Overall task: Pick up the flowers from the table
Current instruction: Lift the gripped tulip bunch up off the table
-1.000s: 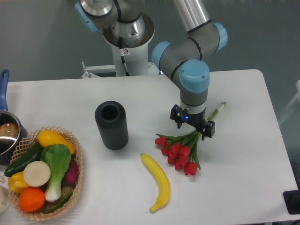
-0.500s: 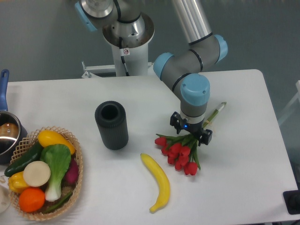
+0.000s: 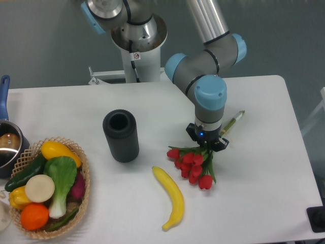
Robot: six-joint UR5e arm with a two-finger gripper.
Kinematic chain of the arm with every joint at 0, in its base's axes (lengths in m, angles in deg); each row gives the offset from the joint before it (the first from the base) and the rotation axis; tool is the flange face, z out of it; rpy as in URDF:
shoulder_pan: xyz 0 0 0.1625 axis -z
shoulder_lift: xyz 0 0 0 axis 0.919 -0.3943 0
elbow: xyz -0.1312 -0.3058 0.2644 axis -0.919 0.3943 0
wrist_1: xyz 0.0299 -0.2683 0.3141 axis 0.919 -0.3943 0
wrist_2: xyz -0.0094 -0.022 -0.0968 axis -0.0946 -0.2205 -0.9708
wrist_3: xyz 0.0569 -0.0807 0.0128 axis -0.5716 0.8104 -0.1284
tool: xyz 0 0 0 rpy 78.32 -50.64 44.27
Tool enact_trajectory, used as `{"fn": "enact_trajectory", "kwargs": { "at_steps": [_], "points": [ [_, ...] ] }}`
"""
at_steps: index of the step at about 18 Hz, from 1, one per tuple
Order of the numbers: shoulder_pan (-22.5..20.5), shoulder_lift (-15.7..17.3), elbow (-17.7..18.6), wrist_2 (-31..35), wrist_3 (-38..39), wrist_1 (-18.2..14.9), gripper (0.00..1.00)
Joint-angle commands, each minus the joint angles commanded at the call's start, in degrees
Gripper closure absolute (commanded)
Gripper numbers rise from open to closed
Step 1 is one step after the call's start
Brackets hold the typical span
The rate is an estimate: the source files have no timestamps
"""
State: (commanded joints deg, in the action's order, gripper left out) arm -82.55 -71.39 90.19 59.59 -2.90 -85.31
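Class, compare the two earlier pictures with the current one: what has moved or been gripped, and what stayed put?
The gripper has sunk lower over the flowers and drawn its fingers in around the stems; whether it is fully clamped cannot be told. The blooms have shifted slightly. The banana, the black cylinder and the vegetable basket have not moved on the table.

no words, brands or numbers can be read. a small red-and-white sticker [image 3: 136, 56] sits on the white robot base [image 3: 138, 63], up and left of the end effector [image 3: 206, 145]; possibly a warning sign, too small to tell.
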Motion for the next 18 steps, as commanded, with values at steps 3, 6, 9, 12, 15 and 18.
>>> {"fn": "enact_trajectory", "kwargs": {
  "at_steps": [3, 6, 9, 12, 15, 18],
  "points": [
    [-0.2, 1.4, -0.1, -0.1, 2.2, 0.1, 1.00],
    [-0.5, 2.5, -1.2, 0.0, 3.0, -0.2, 1.00],
    [-2.5, 4.3, -5.0, -0.6, 5.8, -3.4, 1.00],
    [-3.4, 4.3, -11.8, -1.6, 7.4, -12.4, 1.00],
    [-3.3, 3.6, -19.4, -4.2, 7.3, -19.9, 1.00],
    [-3.4, 2.4, -24.0, -5.0, 6.8, -23.5, 1.00]
  ]
}}
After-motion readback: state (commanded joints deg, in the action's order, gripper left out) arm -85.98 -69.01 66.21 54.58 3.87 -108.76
